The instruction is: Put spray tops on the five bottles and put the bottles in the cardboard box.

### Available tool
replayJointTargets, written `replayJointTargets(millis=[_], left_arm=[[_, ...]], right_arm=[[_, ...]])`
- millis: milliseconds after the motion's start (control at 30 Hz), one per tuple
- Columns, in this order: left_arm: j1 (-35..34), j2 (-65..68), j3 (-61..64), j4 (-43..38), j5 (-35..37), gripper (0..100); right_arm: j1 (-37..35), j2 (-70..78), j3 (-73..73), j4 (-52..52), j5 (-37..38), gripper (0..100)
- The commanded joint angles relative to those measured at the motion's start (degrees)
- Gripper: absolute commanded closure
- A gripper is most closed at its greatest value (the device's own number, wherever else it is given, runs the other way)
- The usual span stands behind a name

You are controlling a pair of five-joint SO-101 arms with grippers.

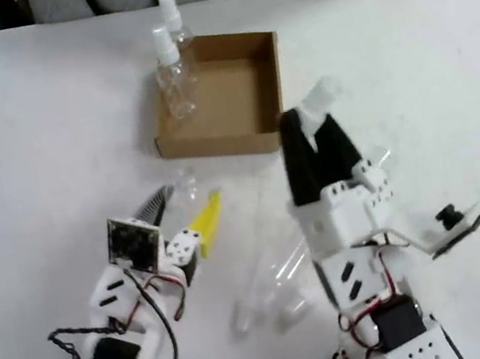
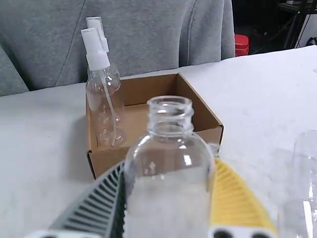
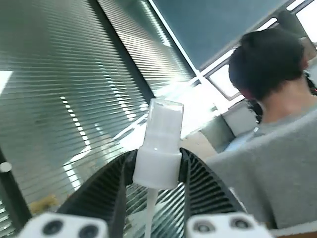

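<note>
Left wrist view sits right behind the left gripper [image 2: 168,203]. Its grey and yellow jaws are closed round the body of a clear plastic bottle [image 2: 168,158], which is held upright with its threaded neck bare. In the high view the left gripper [image 1: 189,198] is at the near left of the white table [image 1: 27,133], just short of the box.

The right gripper [image 3: 158,166] has its black ribbed jaws pinched on the collar of a white plastic spray top [image 3: 159,144], and the thin dip tube hangs down between them. From above, the right gripper [image 1: 312,122] holds that top raised just right of the box's near right corner, apart from the held bottle.

Between the two arms, near the front edge, loose clear bottles [image 1: 272,281] lie on their sides. There are probably two, though their outlines are hard to separate.

Farther off stands the shallow brown cardboard box [image 1: 233,88]. In its far left corner are two capped clear bottles [image 1: 174,79], one right behind the other. The rear one's base is hidden, so I cannot be sure it is inside the wall.

By my reading two of the five bottles are finished. The third is at the joining step, with bottle and top each gripped but not yet brought together. The ones lying down have yet to be capped and boxed.
</note>
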Motion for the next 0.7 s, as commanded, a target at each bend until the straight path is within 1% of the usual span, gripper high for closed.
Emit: replayJointTargets(millis=[0, 133, 200, 267, 433, 500, 567, 667], left_arm=[[0.92, -0.66, -0.26, -2.2, -0.53, 98], [0.92, -0.66, -0.18, -2.02, -0.53, 98], [0.92, -0.66, 0.0, -1.93, -0.53, 98], [0.92, -0.66, 0.09, -1.85, -0.53, 98], [0.92, -0.4, 0.09, -1.76, -0.53, 98], [1.63, -0.4, 0.09, -1.76, -0.53, 98], [3.91, -0.31, 0.09, -1.23, -0.53, 98], [8.66, -0.31, 0.09, 1.85, -0.62, 98]], right_arm=[[-7.08, -0.22, -4.57, -3.03, 7.38, 98.3], [-12.88, 4.09, -4.92, -8.66, 13.45, 98.3], [-13.93, 9.27, -5.36, -13.67, 14.24, 98.3], [-13.85, 15.69, -6.42, -16.57, 14.07, 98.3], [-7.25, 26.42, -6.59, -18.95, 13.98, 98.3], [-4.44, 27.21, -6.51, -22.9, 13.1, 98.3], [-2.51, 27.47, -6.33, -25.45, 8.79, 98.3], [-0.66, 27.74, -6.33, -25.36, 3.52, 98.3]])
